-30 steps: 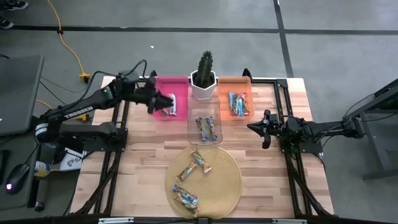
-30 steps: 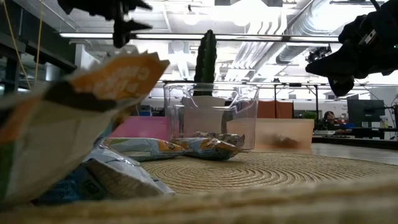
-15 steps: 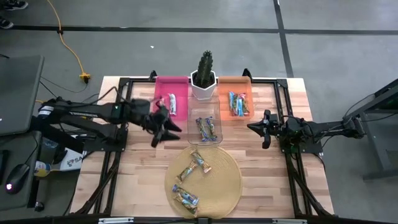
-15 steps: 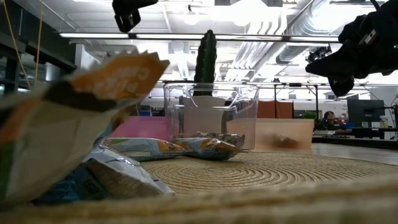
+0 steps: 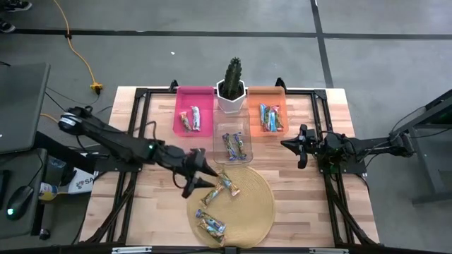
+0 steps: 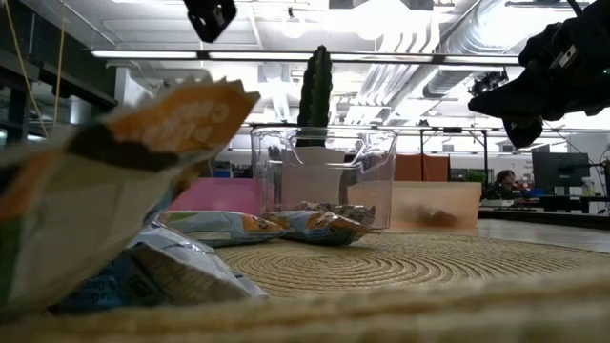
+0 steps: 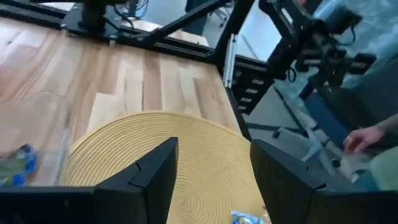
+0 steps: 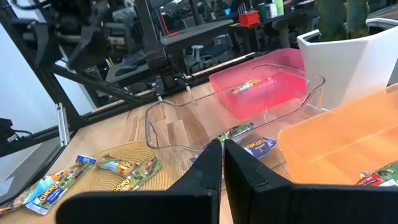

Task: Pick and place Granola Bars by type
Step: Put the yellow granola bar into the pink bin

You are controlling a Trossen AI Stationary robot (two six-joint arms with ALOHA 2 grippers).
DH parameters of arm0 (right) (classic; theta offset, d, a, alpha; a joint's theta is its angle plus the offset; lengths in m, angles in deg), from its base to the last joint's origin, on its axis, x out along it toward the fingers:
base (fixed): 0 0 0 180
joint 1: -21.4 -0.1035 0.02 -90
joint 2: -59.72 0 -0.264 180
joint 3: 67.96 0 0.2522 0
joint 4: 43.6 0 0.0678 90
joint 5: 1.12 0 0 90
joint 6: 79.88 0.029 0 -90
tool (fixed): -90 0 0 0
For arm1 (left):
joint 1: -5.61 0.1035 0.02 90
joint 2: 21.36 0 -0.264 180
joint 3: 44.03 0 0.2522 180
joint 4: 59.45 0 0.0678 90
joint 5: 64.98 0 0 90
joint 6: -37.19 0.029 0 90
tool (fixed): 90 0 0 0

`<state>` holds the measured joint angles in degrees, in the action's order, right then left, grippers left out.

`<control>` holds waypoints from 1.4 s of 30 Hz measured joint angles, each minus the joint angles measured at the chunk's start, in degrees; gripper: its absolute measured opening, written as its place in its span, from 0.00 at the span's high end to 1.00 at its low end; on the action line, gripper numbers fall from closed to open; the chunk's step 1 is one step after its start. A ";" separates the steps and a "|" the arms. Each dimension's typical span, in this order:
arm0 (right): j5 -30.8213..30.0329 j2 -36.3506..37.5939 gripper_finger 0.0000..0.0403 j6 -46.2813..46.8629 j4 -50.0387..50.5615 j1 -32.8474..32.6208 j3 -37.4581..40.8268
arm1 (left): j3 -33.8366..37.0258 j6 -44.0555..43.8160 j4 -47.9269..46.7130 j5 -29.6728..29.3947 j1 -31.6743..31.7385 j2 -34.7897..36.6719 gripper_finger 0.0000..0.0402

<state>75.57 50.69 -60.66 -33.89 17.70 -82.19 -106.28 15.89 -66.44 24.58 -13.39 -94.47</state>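
**Left gripper hanging open over the woven mat**

Left gripper [image 5: 200, 178] is hovering just left of frame centre in the high view, above the left rim of the round woven mat [image 5: 258, 212]; its fingers [image 7: 146, 180] are standing spread apart with nothing between them. Right gripper [image 5: 289, 145] is waiting at centre right, its fingers [image 8: 205, 171] pressed together and empty, pointing toward the clear bin [image 5: 232, 146].

Granola Bars are lying in four places. Two brown-yellow ones [image 5: 221, 186] are resting on the upper part of the mat, just right of the left gripper, and blue-wrapped ones [image 5: 211, 224] are sitting near the mat's lower edge. More bars [image 5: 234, 146] are lying inside the clear bin at frame centre. The pink bin [image 5: 185, 97], upper centre-left, is holding two bars [image 5: 191, 119], and the orange bin [image 5: 267, 95], upper centre-right, is holding several blue and red ones [image 5: 270, 118]. Between the pink and orange bins a cactus [image 5: 232, 73] is standing upright in a white pot [image 5: 230, 100].

Everything is sitting on a pale wooden table [image 5: 155, 204] edged with black framing, over a grey floor where a yellow cable [image 5: 79, 53] is trailing at upper left. In the low view, an open room with bright ceiling lights and ducting is stretching behind the table. In the left wrist view a person's hand [image 7: 364, 137] is showing at the right edge.
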 joint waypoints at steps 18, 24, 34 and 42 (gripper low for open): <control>0.01 0.02 1.00 -0.11 0.14 0.00 0.00 | -15.36 41.17 -13.83 0.15 -1.30 -16.20 0.50; 0.00 0.00 1.00 -0.06 0.15 0.01 0.00 | -25.79 53.93 -30.28 5.68 -1.28 -22.26 0.50; 0.00 0.01 1.00 -0.11 0.15 0.01 0.01 | -31.11 72.81 -38.65 7.15 -1.28 -29.11 0.50; 0.01 0.02 1.00 -0.01 0.15 0.01 0.01 | -31.10 76.56 -38.01 5.92 -0.74 -32.68 0.50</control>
<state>75.58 50.71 -60.68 -33.74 17.71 -82.18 -137.38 92.45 -104.45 30.50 -14.13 -127.15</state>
